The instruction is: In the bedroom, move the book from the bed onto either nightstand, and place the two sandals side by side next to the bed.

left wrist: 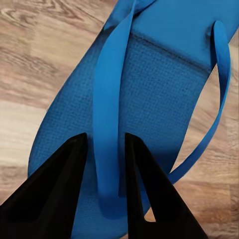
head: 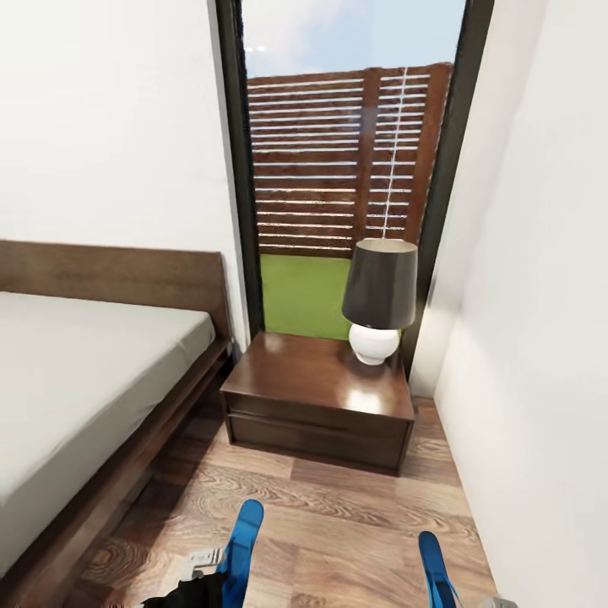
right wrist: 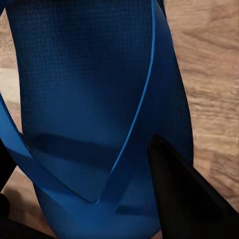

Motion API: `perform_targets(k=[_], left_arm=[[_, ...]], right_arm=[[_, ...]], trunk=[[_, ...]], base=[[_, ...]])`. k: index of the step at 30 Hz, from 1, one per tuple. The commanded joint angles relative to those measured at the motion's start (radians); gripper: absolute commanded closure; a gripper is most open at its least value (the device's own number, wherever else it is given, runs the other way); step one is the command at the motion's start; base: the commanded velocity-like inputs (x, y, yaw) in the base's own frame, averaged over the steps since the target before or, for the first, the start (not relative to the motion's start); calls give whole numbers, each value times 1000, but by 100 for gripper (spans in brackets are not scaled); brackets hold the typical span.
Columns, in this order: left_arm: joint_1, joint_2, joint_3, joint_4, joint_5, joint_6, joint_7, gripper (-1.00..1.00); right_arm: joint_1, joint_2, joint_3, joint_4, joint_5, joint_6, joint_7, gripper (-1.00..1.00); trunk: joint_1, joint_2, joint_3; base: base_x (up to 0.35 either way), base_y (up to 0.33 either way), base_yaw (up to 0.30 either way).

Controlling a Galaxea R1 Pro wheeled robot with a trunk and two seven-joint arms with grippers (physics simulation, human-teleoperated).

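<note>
Above the brown wood-plank floor (head: 338,523), the left gripper (left wrist: 105,164) pinched one bright blue flip-flop's (left wrist: 149,99) thin strap (left wrist: 107,124). The right gripper's (right wrist: 89,199) fingers (right wrist: 184,194) straddled the other blue flip-flop (right wrist: 89,89) — its grip unclear — with the dark reddish-brown wooden nightstand (head: 317,397) at twelve o'clock.

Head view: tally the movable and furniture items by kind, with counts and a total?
Bright blue flat flip-flop sandals: 2 (left one, right one)
Dark reddish-brown wooden nightstand: 1
Low bed with pale grey mattress and dark wood frame: 1
Table lamp with dark shade and round white base: 1
Total: 5
</note>
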Motion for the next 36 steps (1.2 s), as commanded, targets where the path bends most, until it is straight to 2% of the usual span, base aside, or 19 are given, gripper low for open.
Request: perform_targets(k=[1,10,36], left_arm=[[-1,0,-7,2,6,-5,-2,100],[-1,0,-7,2,6,-5,-2,100],[-1,0,-7,2,6,-5,-2,100]], right_arm=[[0,0,-8,-2,2,11,5,100],[0,0,-8,-2,2,11,4,100],[0,0,-8,-2,2,12,4,100]], trunk=[[0,0,-2],[0,0,-7],[0,0,-21]], base=[[0,-54,270],[0,-132,270],[0,-3,271]])
